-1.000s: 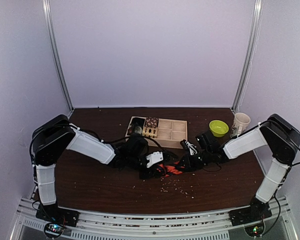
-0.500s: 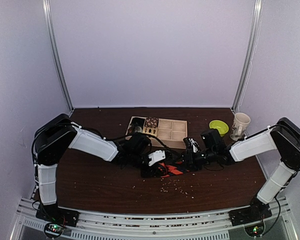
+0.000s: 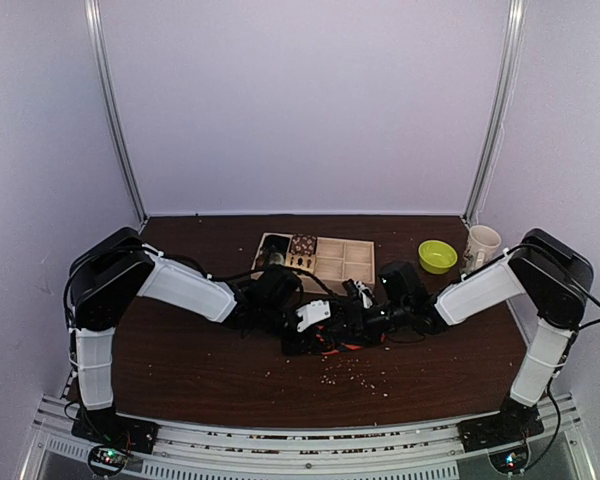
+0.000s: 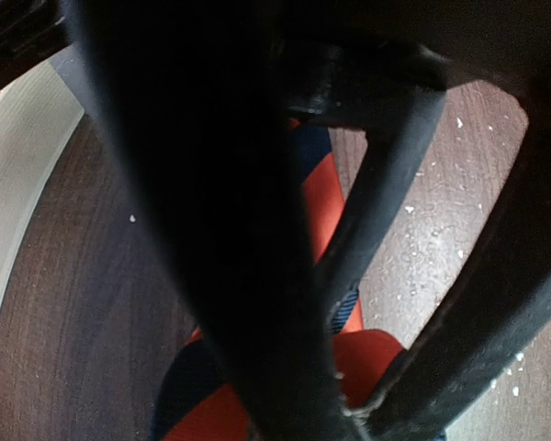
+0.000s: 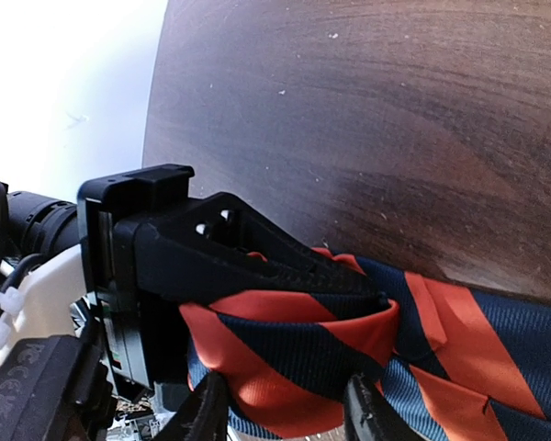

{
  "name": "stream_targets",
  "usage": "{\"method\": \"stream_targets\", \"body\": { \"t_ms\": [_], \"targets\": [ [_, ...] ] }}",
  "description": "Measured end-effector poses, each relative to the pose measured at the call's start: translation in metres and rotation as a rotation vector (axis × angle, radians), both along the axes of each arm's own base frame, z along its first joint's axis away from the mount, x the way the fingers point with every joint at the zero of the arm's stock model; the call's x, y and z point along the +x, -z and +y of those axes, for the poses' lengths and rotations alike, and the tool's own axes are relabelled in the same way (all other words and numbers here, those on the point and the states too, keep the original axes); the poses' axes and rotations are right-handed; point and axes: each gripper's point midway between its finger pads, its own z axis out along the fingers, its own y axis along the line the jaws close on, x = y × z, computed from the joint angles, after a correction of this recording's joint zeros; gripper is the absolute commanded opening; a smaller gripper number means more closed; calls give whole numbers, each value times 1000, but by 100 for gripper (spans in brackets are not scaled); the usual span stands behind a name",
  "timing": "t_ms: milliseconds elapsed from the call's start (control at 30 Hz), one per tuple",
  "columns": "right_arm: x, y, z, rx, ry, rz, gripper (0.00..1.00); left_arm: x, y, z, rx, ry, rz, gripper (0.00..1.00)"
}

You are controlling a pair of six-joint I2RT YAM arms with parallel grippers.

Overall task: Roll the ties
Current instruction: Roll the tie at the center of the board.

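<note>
**Desk:** Report tie position.

**Operator:** I see the tie lying mid-worktop, just on the near side of the tray. It is red-orange with dark stripes. One end is doubled into a fold, and the rest lies flat toward the right edge.

**Desk:** Left gripper condition?

**Operator:** My left gripper is low over the worktop and pinching the fold. In the right wrist view, one black finger lies along the top of the fold, with fabric bulging out beneath it. The left wrist view is mostly blocked by dark, blurred fingers, with striped fabric showing between them.

**Desk:** Right gripper condition?

**Operator:** My right gripper faces the left one from the right, close to it. Its fingers stand apart with the fold between them. I cannot tell whether they press the fabric.

**Desk:** Other items?

**Operator:** A green bowl and a cup stand side by side near the far right corner, well apart from the tie. Pale crumbs are scattered on the worktop toward the near edge. The tray's left compartments hold small patterned rolls.
</note>
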Motion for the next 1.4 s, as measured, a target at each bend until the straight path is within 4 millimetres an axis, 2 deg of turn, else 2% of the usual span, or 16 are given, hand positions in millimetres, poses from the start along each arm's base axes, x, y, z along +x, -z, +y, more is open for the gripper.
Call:
{"method": "stream_targets", "body": {
  "t_ms": [33,167,200,333,667,1067,1200,1300,1400],
  "targets": [
    [0,0,1,5,-2,0,34,0,0,0,0,0,0,28],
    [2,-4,4,22,-4,-12,4,0,0,0,0,0,1,29],
    [3,-5,4,25,-4,-16,0,0,0,0,0,-1,2,29],
    [5,-5,4,29,-1,-18,0,1,1,1,-2,0,5,32],
    [2,4,-8,44,16,-30,0,3,-3,-3,-25,-9,3,59],
    [6,38,-56,-26,102,32,0,-1,-3,-2,-154,-56,-20,71],
    [8,41,-62,-54,100,19,0,-2,-9,-4,-210,-71,-24,73],
    [10,42,-63,-72,94,10,0,0,-22,-15,-280,-72,-46,73],
    [10,42,-62,-84,82,5,0,-4,-27,-29,-332,-57,-59,73]
  ]
}}
